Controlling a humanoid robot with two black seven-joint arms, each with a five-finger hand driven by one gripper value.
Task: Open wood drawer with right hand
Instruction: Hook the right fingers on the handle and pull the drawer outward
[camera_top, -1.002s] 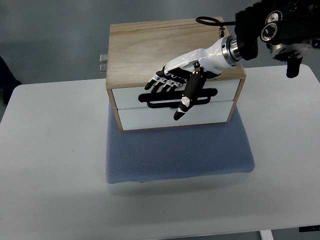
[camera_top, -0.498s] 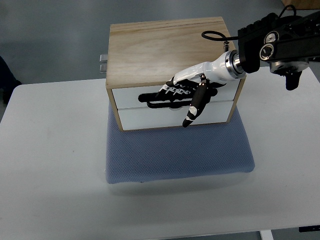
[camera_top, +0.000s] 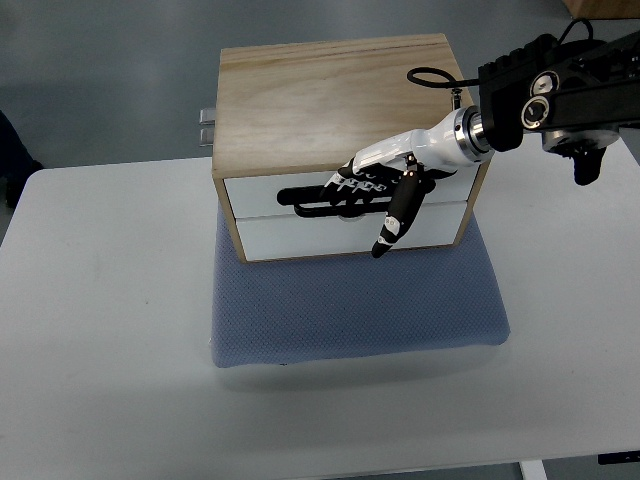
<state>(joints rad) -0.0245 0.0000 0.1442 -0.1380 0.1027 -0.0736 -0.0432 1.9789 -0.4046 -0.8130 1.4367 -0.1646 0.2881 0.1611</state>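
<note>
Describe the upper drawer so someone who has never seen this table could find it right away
On the white table lies a blue-grey textured mat, and on it stands a light wooden box with two white drawer fronts. The upper white drawer is the one directly under the wooden top. Unlike the lower drawer, the robot's right hand lies across its black handle.

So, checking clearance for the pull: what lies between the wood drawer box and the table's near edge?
In the top view, only the blue mat, then bare table.
</note>
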